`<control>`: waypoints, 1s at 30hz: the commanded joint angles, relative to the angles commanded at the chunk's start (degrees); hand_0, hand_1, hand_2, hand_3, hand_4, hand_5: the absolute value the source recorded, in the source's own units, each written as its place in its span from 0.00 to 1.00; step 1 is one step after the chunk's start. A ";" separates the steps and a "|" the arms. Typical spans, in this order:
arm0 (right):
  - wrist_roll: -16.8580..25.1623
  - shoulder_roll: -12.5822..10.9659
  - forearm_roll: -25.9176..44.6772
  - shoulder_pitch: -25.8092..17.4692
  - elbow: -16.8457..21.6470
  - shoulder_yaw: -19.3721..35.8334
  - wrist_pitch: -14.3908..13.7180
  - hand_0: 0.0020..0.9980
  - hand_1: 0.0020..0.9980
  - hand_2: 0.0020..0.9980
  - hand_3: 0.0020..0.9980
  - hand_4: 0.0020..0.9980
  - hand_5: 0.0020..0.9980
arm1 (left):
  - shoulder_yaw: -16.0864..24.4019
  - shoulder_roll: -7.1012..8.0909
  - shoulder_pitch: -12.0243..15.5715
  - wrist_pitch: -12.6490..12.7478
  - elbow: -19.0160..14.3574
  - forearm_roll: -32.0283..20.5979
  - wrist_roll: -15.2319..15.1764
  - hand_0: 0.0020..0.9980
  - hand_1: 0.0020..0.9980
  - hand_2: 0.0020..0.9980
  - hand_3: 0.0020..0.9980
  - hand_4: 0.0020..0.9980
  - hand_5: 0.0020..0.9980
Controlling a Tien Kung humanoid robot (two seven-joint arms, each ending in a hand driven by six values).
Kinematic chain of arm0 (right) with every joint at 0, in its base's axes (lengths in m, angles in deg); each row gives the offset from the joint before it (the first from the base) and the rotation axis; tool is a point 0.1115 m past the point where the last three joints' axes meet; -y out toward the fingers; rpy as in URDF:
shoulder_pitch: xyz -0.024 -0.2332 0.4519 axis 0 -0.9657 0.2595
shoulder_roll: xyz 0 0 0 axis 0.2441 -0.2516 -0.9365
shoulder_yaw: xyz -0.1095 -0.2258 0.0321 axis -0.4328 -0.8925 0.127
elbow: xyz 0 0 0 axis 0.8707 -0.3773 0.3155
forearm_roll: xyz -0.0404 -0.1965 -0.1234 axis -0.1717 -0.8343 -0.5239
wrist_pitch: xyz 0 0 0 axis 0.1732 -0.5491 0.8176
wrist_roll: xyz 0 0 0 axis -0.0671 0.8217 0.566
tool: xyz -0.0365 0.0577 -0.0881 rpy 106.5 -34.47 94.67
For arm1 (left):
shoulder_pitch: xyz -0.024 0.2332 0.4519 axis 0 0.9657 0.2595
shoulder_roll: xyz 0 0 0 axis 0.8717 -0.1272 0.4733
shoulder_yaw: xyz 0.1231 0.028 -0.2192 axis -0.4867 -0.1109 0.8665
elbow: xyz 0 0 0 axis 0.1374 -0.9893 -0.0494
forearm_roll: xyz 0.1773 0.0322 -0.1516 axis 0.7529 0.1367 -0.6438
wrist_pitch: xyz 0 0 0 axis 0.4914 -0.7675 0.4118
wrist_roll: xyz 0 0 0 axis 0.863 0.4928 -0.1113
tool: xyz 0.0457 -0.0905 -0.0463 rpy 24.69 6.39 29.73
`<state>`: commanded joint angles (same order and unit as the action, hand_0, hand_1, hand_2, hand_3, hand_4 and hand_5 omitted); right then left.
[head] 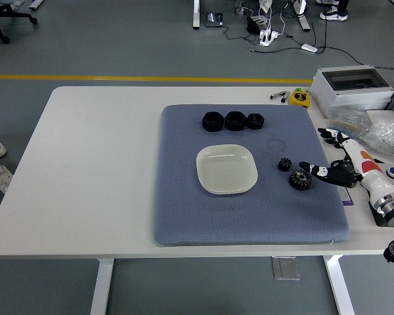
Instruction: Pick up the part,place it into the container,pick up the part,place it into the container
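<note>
White and shiny, the square dish with round corners sits empty in the middle of the blue-grey foam mat. To its right lie two black gears with little teeth. The small gear is closer to the dish. The big gear lies just right of it and a bit nearer the robot. Right of the big gear is the robot's right hand, black and white. Its fingers are spread and hold nothing, and one fingertip points left, much higher than the big gear. So that gear is likely first. No left hand shows.
</note>
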<state>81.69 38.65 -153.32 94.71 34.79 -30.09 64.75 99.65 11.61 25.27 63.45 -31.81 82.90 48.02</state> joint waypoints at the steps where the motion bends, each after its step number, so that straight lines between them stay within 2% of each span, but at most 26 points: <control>1: -0.05 -0.06 -0.53 0.13 -0.01 -0.14 0.15 0.83 0.81 0.83 0.83 1.00 0.42 | -0.06 0.01 0.00 0.01 0.00 -0.09 -0.01 0.70 0.70 0.74 0.66 0.68 0.66; 2: -0.06 -0.08 -0.93 0.18 -0.02 -0.19 0.21 0.83 0.81 0.83 0.83 1.00 0.42 | -0.08 0.01 0.00 0.01 0.00 -0.12 -0.02 0.70 0.70 0.74 0.66 0.68 0.66; 7: -1.31 -1.43 -6.10 4.43 -0.92 -4.56 4.50 0.79 0.79 0.81 0.82 1.00 0.40 | -0.67 0.14 0.21 0.14 0.01 -1.32 -0.13 0.70 0.71 0.74 0.66 0.68 0.66; 10: -1.69 -2.12 -6.54 6.67 -1.50 -6.92 5.62 0.79 0.79 0.81 0.82 1.00 0.40 | -0.61 0.24 0.12 0.07 -0.01 -1.10 -0.06 0.70 0.71 0.74 0.66 0.68 0.66; 11: -1.78 -2.33 -6.42 7.68 -2.08 -7.70 5.88 0.76 0.76 0.79 0.81 1.00 0.42 | -0.84 0.30 -0.02 0.07 -0.04 -1.35 -0.12 0.70 0.71 0.74 0.66 0.68 0.66; 16: -2.00 -2.55 -5.12 10.08 -4.55 -9.61 6.38 0.76 0.76 0.79 0.81 1.00 0.42 | -1.24 0.37 -0.33 0.13 -0.07 -2.07 -0.21 0.70 0.71 0.74 0.66 0.68 0.66; 17: -1.99 -2.54 -4.93 10.28 -4.84 -9.83 6.42 0.69 0.70 0.74 0.78 1.00 0.44 | -1.29 0.37 -0.35 0.13 -0.08 -2.16 -0.22 0.70 0.71 0.74 0.66 0.68 0.66; 22: -1.58 -2.37 -4.16 12.29 -8.58 -12.59 7.61 0.69 0.70 0.74 0.78 1.00 0.44 | -1.34 0.43 -0.53 0.06 -0.14 -2.20 -0.12 0.70 0.71 0.74 0.66 0.68 0.66; 30: -0.92 -1.55 -3.00 14.26 -13.37 -15.34 7.10 0.68 0.68 0.72 0.77 1.00 0.46 | -1.14 0.47 -0.80 -0.14 -0.25 -1.71 0.00 0.70 0.71 0.74 0.65 0.68 0.66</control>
<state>80.77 37.10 -156.32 108.97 21.42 -45.43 71.86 98.51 12.08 24.47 63.31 -32.06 81.19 48.01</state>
